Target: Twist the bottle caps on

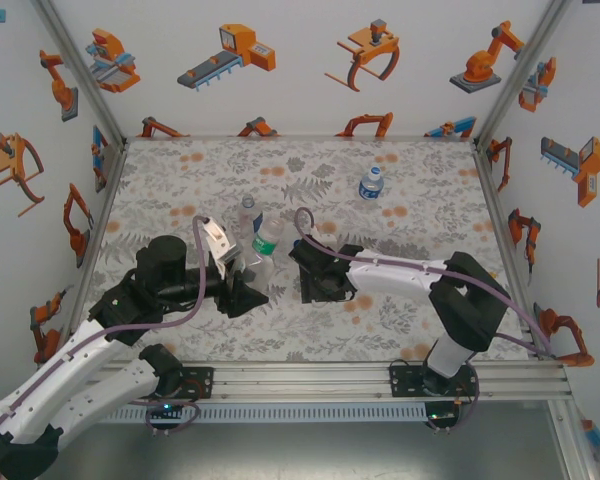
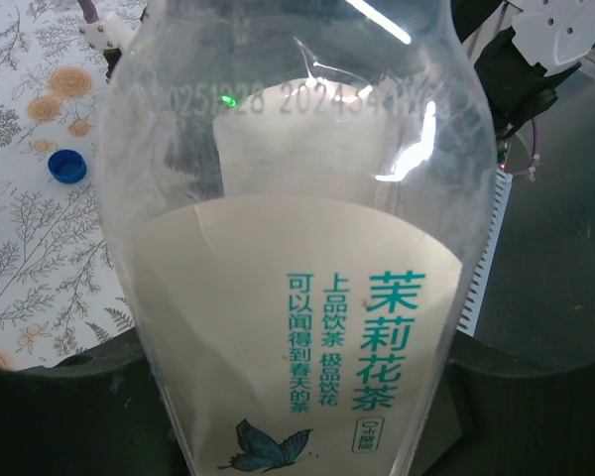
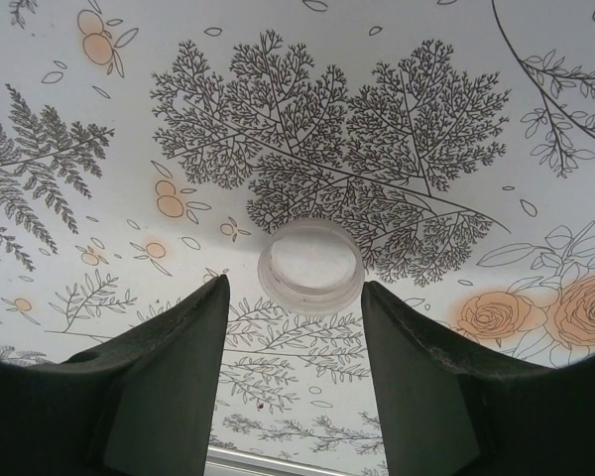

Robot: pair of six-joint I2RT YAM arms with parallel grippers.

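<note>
At table centre, left gripper clamps green-label tea bottle. Right gripper jaws apart, white cap on table at their 12 o'clock, ungripped. Blue cap loose at bottle's 10 o'clock. Looks early: two caps unscrewed.

The left gripper holds a clear green-labelled plastic bottle; a squat blue-labelled bottle stands well apart behind.

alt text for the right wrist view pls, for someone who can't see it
A small white bottle cap lies on a floral tablecloth at the tips of the right gripper, whose two dark fingers stand open, one on each side of it. The cloth shows grey fern leaves and pale orange roses.
</note>
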